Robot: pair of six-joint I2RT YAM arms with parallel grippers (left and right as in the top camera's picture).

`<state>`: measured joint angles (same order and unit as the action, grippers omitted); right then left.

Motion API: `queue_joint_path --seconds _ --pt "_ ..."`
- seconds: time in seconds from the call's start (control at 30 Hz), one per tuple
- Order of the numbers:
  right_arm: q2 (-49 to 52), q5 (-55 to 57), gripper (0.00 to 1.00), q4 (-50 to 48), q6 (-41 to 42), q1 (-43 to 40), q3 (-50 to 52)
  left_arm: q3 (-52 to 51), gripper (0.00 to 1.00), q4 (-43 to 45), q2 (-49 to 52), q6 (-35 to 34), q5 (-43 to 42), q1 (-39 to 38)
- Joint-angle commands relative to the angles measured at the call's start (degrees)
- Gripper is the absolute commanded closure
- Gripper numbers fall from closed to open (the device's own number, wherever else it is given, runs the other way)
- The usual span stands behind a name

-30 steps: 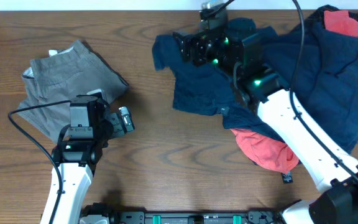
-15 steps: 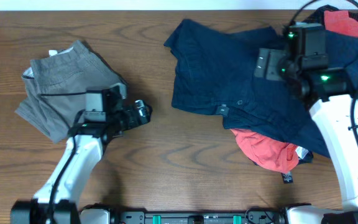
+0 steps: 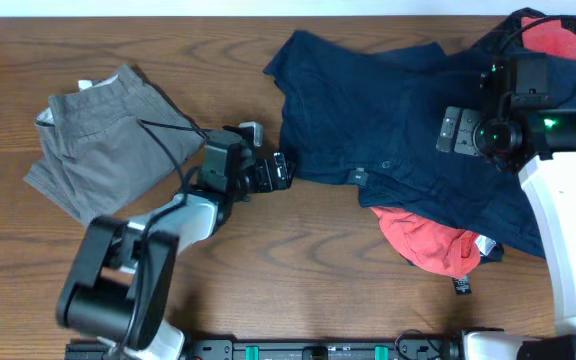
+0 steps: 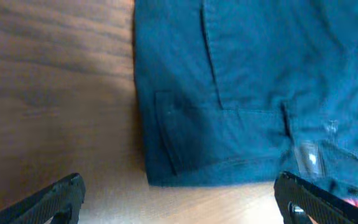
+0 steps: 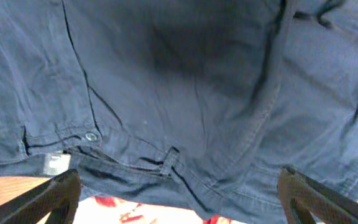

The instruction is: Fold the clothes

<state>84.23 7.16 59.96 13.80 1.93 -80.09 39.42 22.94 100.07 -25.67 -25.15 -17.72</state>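
Note:
Dark navy shorts (image 3: 358, 110) lie spread flat at the far middle of the table, waistband towards me. My left gripper (image 3: 273, 165) is open and empty, low over the wood just left of their waistband corner. In the left wrist view that corner (image 4: 166, 162) lies just ahead of the gripper (image 4: 179, 205). My right gripper (image 3: 455, 131) is open and empty above the right part of the navy shorts. The right wrist view shows the waistband, its button (image 5: 91, 136) and a belt loop between the spread fingers of the gripper (image 5: 179, 202). Grey shorts (image 3: 98, 135) lie folded at the left.
A coral-red garment (image 3: 433, 240) lies partly under the navy shorts' near edge, and shows in the right wrist view (image 5: 123, 211). More navy fabric (image 3: 568, 110) and another coral-red piece (image 3: 553, 40) are heaped at the far right. Bare wooden table (image 3: 298, 270) shows in front.
The navy shorts, bunched under my right gripper a second ago, now lie spread and released. The right arm has drawn back to the right. The left arm has moved right to the shorts' edge.

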Motion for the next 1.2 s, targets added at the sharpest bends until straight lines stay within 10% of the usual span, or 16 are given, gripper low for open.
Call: queue_joint_path --seconds 0.0,0.1,0.27,0.43,0.87,1.17 --pt "-2.0 -0.1 0.01 0.8 -0.5 -0.3 -0.6 0.6 0.02 3.8 4.0 -5.2 2.1 -0.4" --pt "-2.7 -0.1 0.01 1.1 -0.5 -0.3 -0.6 0.6 0.04 8.5 6.7 -8.6 2.0 -0.8" --pt "-3.0 -0.1 0.01 1.1 -0.5 -0.3 -0.6 0.6 0.37 9.7 7.5 -10.2 1.7 -2.8" --pt "-3.0 -0.1 0.01 1.1 -0.5 -0.3 -0.6 0.6 0.94 8.2 7.4 -8.8 1.6 -4.0" --pt "-2.8 -0.1 0.02 1.3 -0.6 -0.3 -0.6 3.1 0.94 -5.6 -15.7 0.3 1.7 16.9" --pt "1.4 -5.9 0.8 4.6 -4.4 -0.3 -0.3 4.8 0.94 -9.6 -25.0 0.1 1.9 33.8"
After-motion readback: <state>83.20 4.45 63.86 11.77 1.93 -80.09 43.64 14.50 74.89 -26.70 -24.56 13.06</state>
